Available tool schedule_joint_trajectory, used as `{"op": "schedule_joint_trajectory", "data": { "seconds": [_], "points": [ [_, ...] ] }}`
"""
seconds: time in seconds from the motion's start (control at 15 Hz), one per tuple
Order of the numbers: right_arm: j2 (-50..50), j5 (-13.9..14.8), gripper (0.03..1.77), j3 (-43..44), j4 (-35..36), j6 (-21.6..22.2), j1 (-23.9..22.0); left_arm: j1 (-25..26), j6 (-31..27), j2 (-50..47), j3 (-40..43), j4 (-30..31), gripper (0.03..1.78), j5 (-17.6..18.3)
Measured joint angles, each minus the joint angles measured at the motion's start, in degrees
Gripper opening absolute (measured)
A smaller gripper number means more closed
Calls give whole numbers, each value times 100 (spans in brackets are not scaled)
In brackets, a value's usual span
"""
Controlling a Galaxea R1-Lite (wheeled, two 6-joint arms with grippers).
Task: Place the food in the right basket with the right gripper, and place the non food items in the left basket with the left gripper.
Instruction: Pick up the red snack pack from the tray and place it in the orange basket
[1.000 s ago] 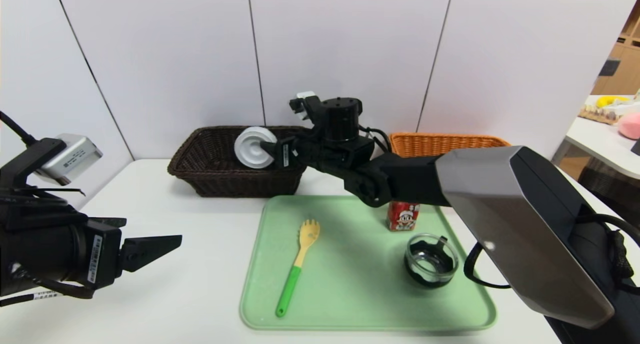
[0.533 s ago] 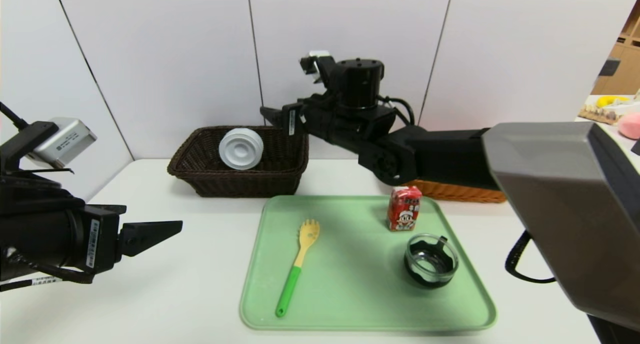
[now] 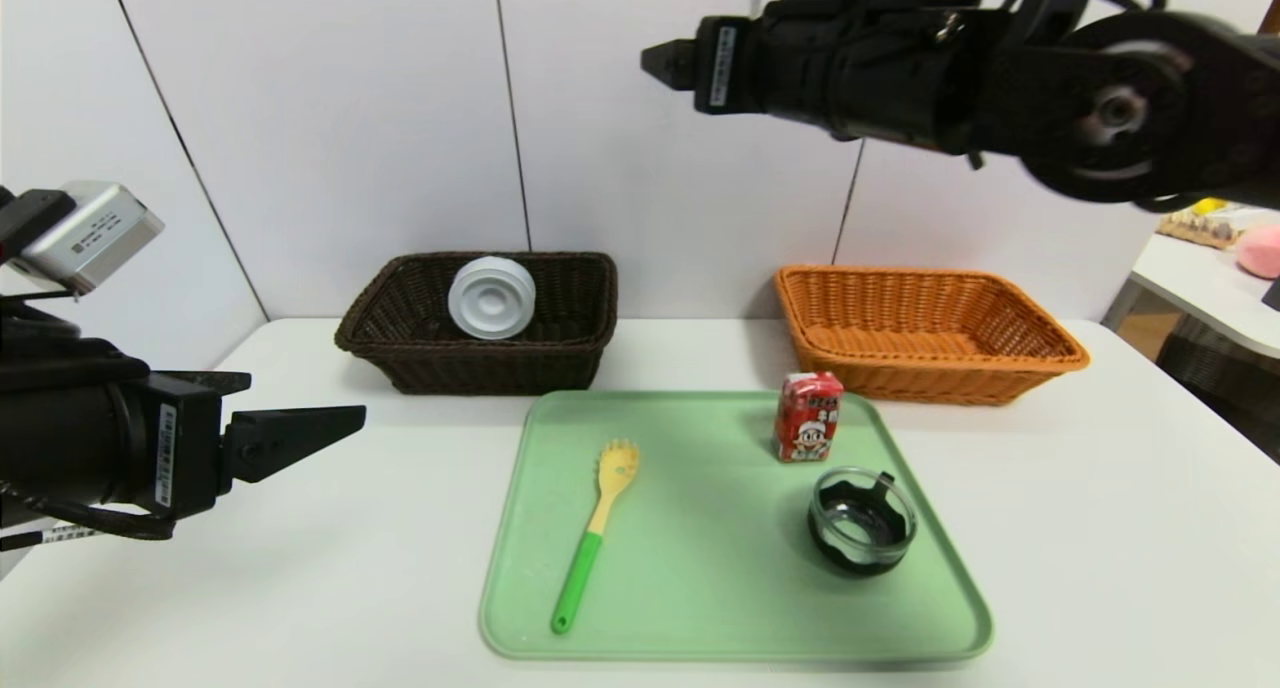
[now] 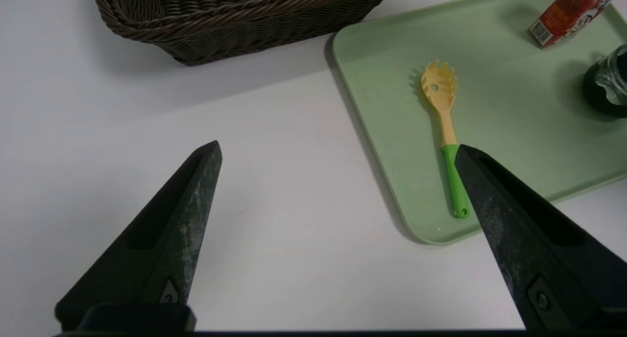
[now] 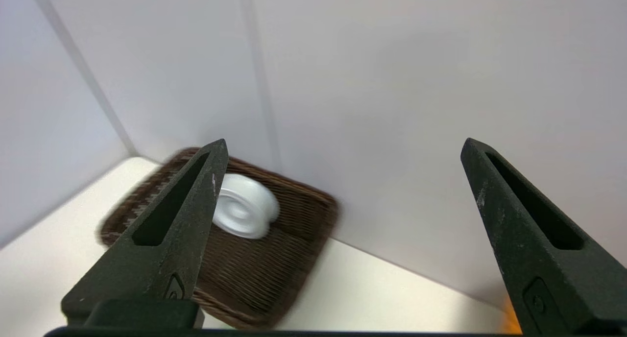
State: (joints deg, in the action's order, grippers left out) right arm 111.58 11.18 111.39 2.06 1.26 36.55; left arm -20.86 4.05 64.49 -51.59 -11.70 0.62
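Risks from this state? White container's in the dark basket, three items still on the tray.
1. The white container leans on edge against the dark basket's back wall; dropping the next item in may knock it over.
2. The red snack packet stands upright right beside the glass cup; the right gripper, open and high above, might bump the cup.
3. The spaghetti fork lies flat on the green tray; the open left gripper may slip off it.
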Motion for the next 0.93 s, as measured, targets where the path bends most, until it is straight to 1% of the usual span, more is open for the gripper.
{"op": "schedule_joint_trajectory", "data": {
  "seconds": [0.13, 0.2, 0.33, 0.4, 0.53, 0.67, 0.8, 0.87, 0.93],
  "points": [
    [-447, 450, 166, -96, -677, -29, -129, -72, 11, -51, 0, -4, 169, -5],
    [-681, 610, 167, -221, -955, -77, -161, -94, 11, -79, 0, -1, 169, -2],
    [-1112, 729, 168, -524, -1391, -40, -177, -172, 16, -151, 5, -4, 169, -2],
    [-1307, 819, 168, -711, -1675, 146, -172, -196, 16, -201, 22, -11, 169, 0],
    [-1542, 1090, 169, -907, -2196, 887, -182, -262, 22, -295, 49, -12, 169, 6],
    [-1663, 1267, 169, -959, -2812, 1840, -284, -319, 22, -401, 94, -15, 169, 11],
    [-1762, 1280, 169, -1012, -3522, 2942, -405, -347, 20, -479, 110, -15, 169, 20],
    [-1816, 1225, 169, -1112, -3880, 3510, -441, -375, 22, -512, 123, -12, 169, 22],
    [-1877, 1136, 169, -1301, -4180, 3945, -478, -400, 24, -540, 134, -15, 169, 23]
  ]
}}
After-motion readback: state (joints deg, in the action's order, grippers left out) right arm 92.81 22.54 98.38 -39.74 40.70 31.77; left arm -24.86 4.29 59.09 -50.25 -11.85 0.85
